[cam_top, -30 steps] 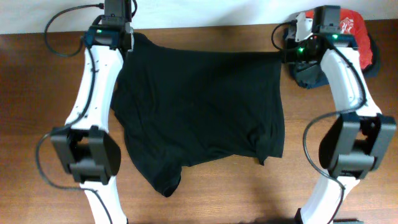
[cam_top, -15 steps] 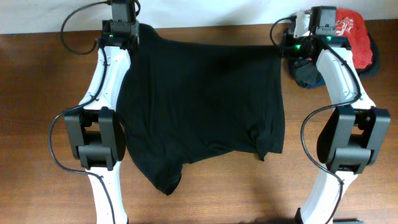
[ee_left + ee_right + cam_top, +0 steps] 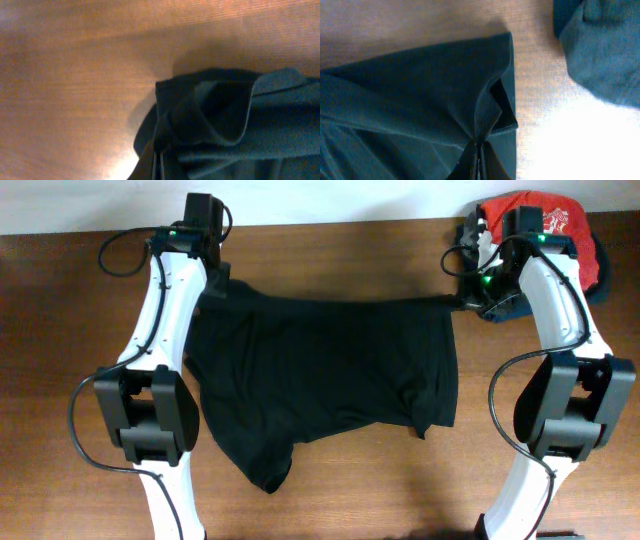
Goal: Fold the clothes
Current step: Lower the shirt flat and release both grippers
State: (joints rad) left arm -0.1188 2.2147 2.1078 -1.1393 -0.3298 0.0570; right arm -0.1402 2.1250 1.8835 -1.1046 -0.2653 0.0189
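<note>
The left gripper (image 3: 218,284) is seen closed to a narrow pinch on the far left corner of the large black soft-fabric garment (image 3: 330,370); in the left wrist view its dark fingertips (image 3: 150,169) are pressed together at the bottom edge, and a hemmed fold of cloth is bunched into a rounded loop just above them; the right gripper (image 3: 463,302) is likewise closed tight on the far right corner, its fingertips (image 3: 467,169) meeting around a gathered pleat with a fine ribbed weave; the garment's far edge is drawn taut in a nearly straight line between the two pinches, while the rest is spread on the brown wood-grain table (image 3: 60,380), creased near the right hem and ending in a rounded limb towards the near left; beside the right gripper a folded dark navy cloth (image 3: 497,311) is lying, apart from the black corner; behind it a crumpled red garment with white print (image 3: 560,220) is seen
</note>
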